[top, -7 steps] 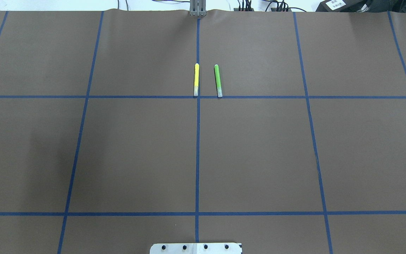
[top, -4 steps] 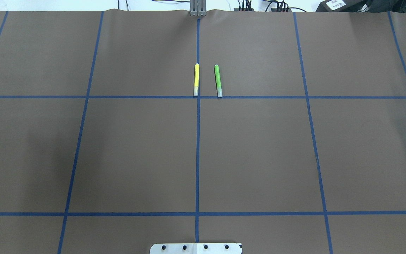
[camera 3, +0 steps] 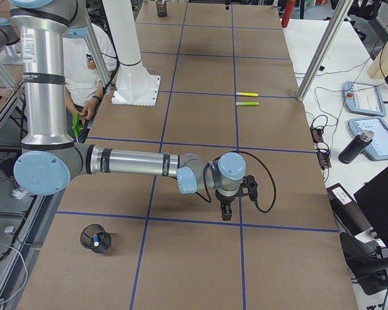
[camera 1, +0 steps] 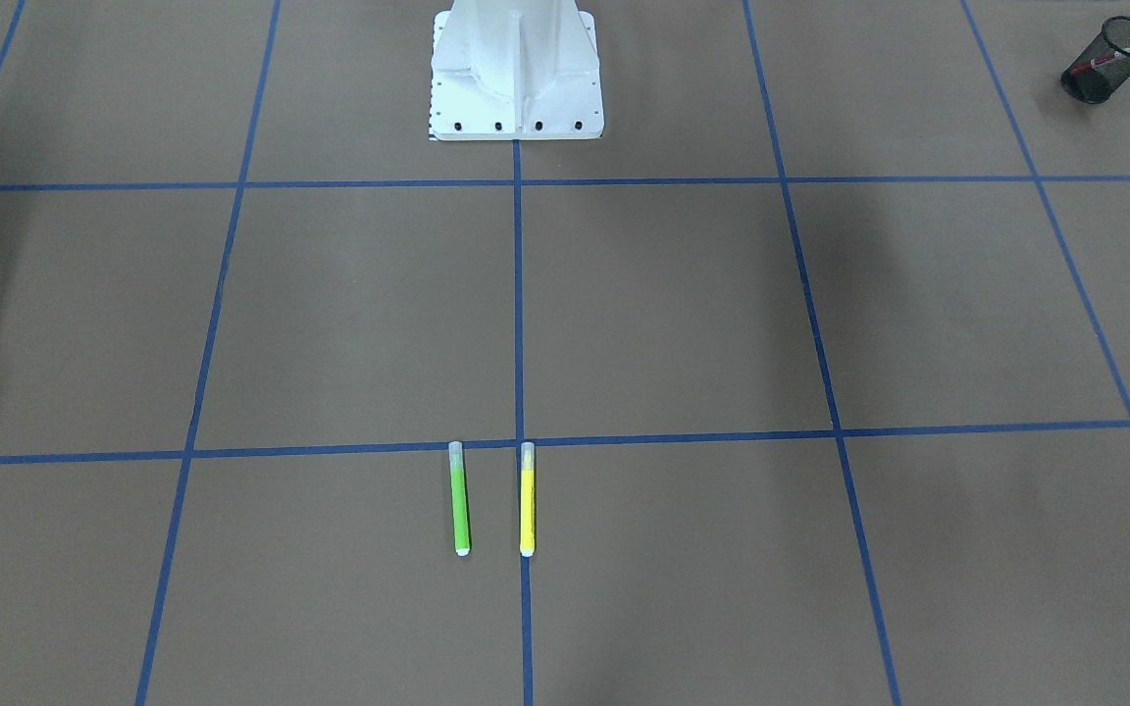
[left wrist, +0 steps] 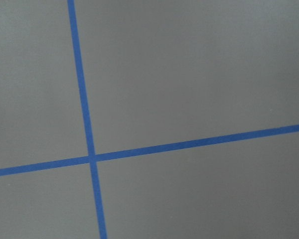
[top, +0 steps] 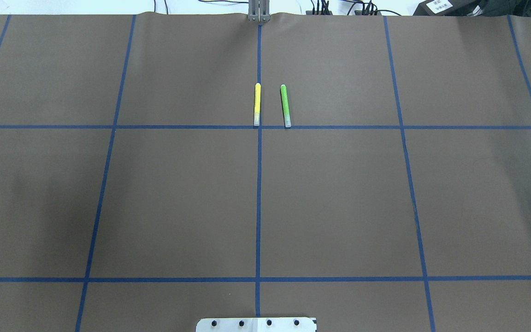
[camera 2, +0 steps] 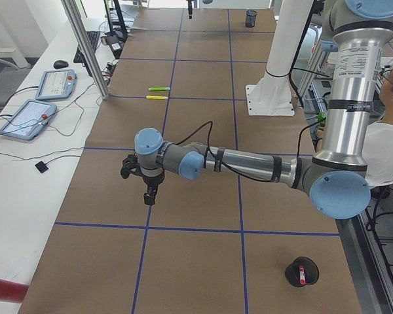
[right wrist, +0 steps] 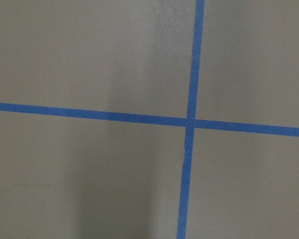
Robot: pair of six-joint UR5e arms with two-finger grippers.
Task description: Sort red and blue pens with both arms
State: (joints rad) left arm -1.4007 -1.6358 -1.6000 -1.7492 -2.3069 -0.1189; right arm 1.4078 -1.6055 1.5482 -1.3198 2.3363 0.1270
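The front-facing view shows the matte brown table cover gridded with blue tape. A green marker and a yellow marker lie parallel, just apart. At the top right corner a black mesh cup holds the red pen.

The overhead view shows the markers but neither cup.

In the left side view the glossy tubular left arm bears print too small to read. Whether the left gripper is wide or narrow cannot be told.

In the right side view the right arm ends in the right gripper, equally unclear. A second mesh cup holds the blue pen.

Both wrist views show only paper and crossed tape.
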